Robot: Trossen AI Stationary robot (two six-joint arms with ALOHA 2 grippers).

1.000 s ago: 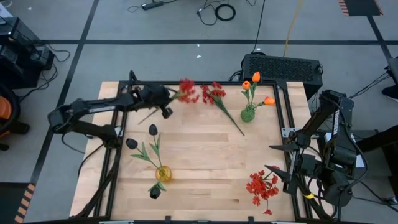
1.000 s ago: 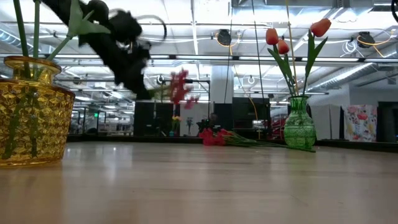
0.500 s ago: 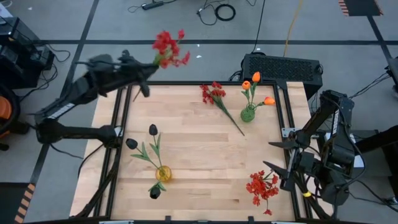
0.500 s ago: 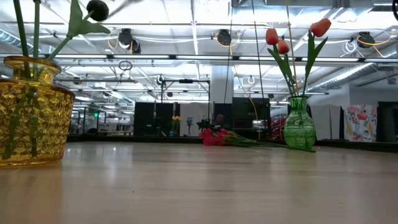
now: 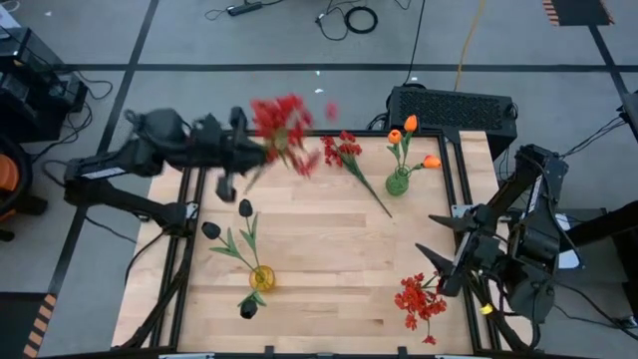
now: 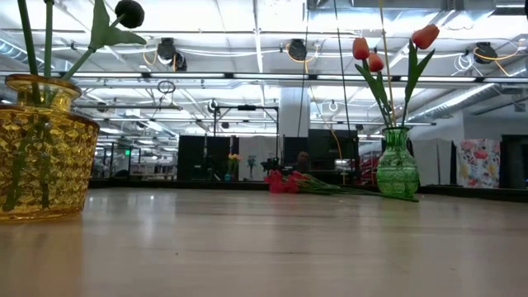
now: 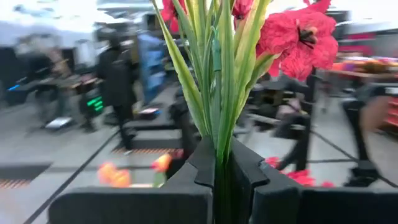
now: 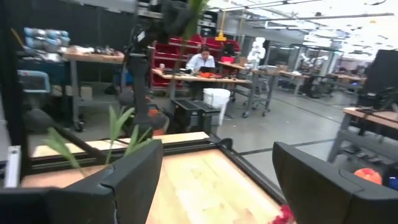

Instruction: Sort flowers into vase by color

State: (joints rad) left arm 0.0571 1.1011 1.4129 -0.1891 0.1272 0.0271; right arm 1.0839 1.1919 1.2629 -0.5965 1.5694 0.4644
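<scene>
Overhead and wrist views, mid-carry. Your left hand (image 5: 242,160) is clamped on the green stems of a red flower cluster (image 5: 282,122), held in the air over the far left edge of the bench (image 5: 319,234); in the left wrist view the stems (image 7: 217,93) rise straight out from between the closed fingers (image 7: 245,177). The stem's long axis runs on from the hand toward the bench's far middle, bloom end leading.

The relation to watch: the red bunch (image 5: 419,299) already gathered stands at the near right corner, diagonally across the bench from the carried flower. Your right hand (image 5: 436,249), fingers spread wide and empty, hovers just beside that bunch and is much the nearer arm; any vase under the bunch cannot be made out.

Count:
- red: one cluster carried, one loose red spray (image 5: 344,152) lying on the far bench, one bunch at the near right;
- orange tulips (image 5: 411,130): three, in the green vase (image 5: 397,181);
- black tulips (image 5: 245,207): three, in the yellow vase (image 5: 261,277).
</scene>
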